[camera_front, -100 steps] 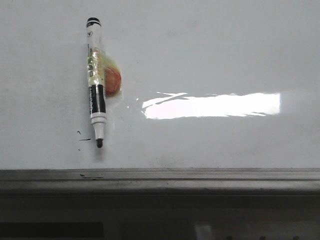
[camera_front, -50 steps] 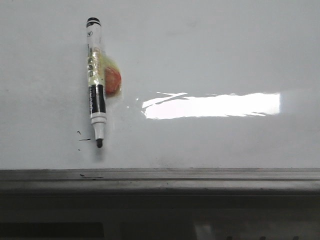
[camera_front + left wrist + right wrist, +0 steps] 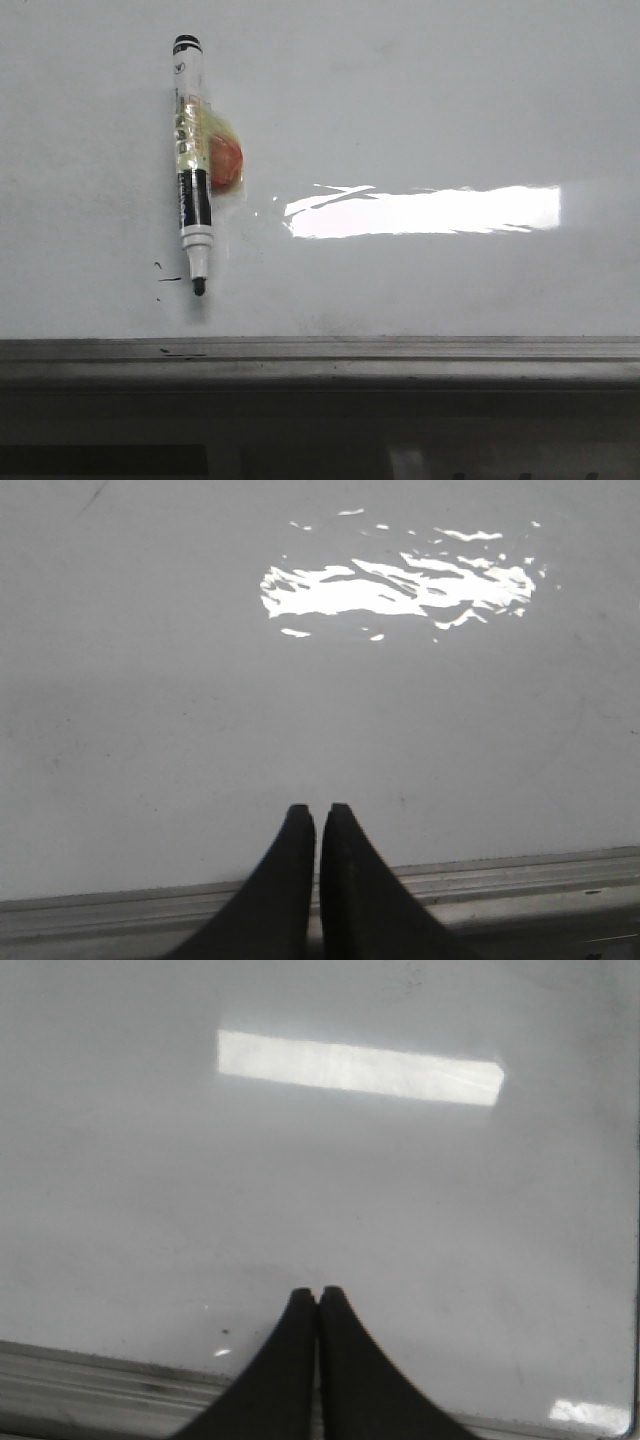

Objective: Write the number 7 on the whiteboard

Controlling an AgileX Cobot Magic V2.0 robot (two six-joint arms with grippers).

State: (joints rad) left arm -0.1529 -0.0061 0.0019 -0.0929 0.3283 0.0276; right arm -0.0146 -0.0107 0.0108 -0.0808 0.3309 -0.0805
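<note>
A whiteboard (image 3: 420,110) fills the front view, with no 7 drawn yet. A marker (image 3: 191,165) lies on its left part, long axis upright, tip toward the ledge (image 3: 400,350). The left gripper (image 3: 317,815) is slightly open and the right gripper (image 3: 318,1298) is pressed closed, both empty; likely the left is nearer.

The whiteboard (image 3: 420,110) runs past the top, left and right edges of the front view, so its full extent is not shown. The print on the marker (image 3: 191,160) barrel is too small to read. The orange object (image 3: 226,163) is partly covered by the barrel and yellowish film; its identity cannot be determined. Neither gripper appears in the front view; both wrist views cut the fingers off at the picture edge.
</note>
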